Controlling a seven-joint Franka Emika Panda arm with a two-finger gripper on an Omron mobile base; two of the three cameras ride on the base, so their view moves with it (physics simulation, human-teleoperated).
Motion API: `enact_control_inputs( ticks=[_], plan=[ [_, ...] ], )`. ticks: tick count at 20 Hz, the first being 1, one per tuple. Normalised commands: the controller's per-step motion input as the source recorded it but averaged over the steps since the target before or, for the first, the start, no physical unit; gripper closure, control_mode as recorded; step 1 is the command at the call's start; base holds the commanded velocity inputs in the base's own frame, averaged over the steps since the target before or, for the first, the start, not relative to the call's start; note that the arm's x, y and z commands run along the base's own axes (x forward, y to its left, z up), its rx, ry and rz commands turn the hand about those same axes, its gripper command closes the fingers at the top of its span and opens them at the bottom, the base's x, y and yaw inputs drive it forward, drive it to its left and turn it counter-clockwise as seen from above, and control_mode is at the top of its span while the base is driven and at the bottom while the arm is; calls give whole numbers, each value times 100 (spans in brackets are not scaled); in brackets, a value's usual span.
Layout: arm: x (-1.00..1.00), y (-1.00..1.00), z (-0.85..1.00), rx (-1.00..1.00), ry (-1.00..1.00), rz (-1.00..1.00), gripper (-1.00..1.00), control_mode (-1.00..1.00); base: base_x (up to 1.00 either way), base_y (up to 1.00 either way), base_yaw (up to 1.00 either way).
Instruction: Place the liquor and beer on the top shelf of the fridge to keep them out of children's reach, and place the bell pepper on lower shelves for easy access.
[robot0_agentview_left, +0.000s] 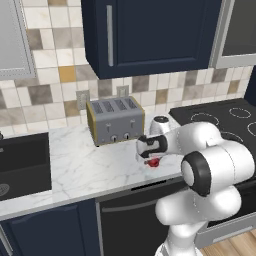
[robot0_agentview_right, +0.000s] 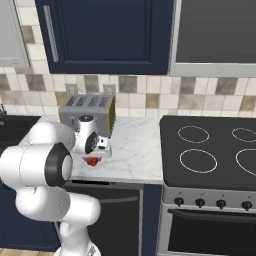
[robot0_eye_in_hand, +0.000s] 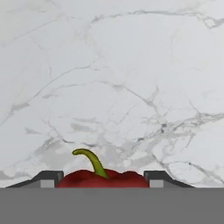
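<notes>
The gripper sits at the bottom of the hand view. Its two dark fingers stand one on each side of the bell pepper. The red fruit fills the gap between them, and its green stem curls up and to the left. The fingers press against its sides, so the hand is closed on the bell pepper. Behind it, the white marble counter with grey veins covers the rest of that view.

In the left base view, the bell pepper is a small red spot near the middle of the frame, just under the gripper. It is over the front part of the counter. I cannot tell if it touches the counter or is lifted a little. A grey toaster stands behind it, near the tiled wall. A dark sink is at the left edge. A black stove is at the right.

In the right base view, the bell pepper is left of the middle, under the gripper. The toaster is above it. The stove fills the right side.
</notes>
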Motion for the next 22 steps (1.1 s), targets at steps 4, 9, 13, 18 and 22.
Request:
enact_control_inputs(
  ticks=[4, 9, 13, 18, 22],
  plan=[
    [-30, 0, 54, 0, -19, 0, 100, -100, 0, 0, 0],
    [-26, 0, 66, 0, -21, 0, 100, -100, 0, 0, 0],
    [-27, 0, 74, 0, -18, 0, 100, -100, 0, 0, 0],
    [-30, 0, 80, 0, -14, 0, 100, -100, 0, 0, 0],
    [-36, 0, 86, 0, -14, 0, 100, -100, 0, 0, 0]
  ],
)
